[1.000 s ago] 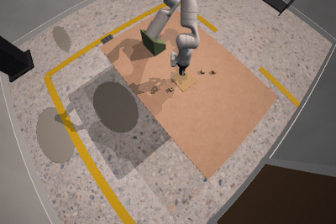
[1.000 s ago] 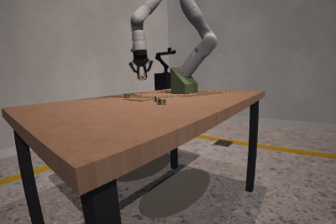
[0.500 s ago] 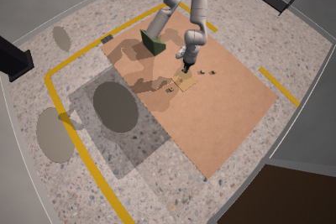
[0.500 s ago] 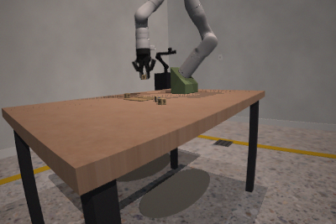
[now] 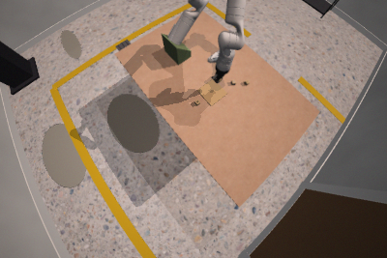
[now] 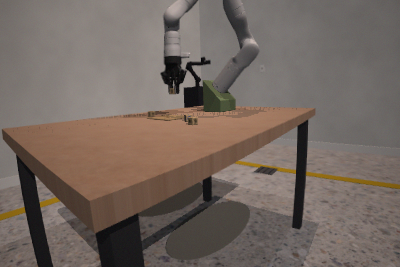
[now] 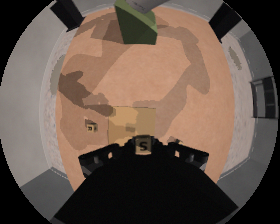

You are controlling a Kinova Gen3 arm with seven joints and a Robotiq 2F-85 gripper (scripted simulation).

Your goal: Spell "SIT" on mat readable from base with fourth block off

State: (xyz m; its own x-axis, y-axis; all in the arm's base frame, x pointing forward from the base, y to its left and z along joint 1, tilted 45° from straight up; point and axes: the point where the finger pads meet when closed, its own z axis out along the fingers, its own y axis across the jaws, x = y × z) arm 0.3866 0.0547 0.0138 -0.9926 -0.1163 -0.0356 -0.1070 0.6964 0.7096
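Grey walls and a speckled floor with yellow tape surround our wooden bench (image 6: 150, 157), where, reading left to right in the top view, one block (image 5: 195, 103) lies just left of the tan mat (image 5: 213, 94) and two more blocks (image 5: 233, 82) (image 5: 246, 82) sit right of it. Our arm rises from its green base (image 6: 218, 97), arches high and drops vertically over the mat. Our end effector (image 6: 172, 90), partly closed, grips a block (image 7: 143, 146) reading "S" in the wrist view, well above the bench.
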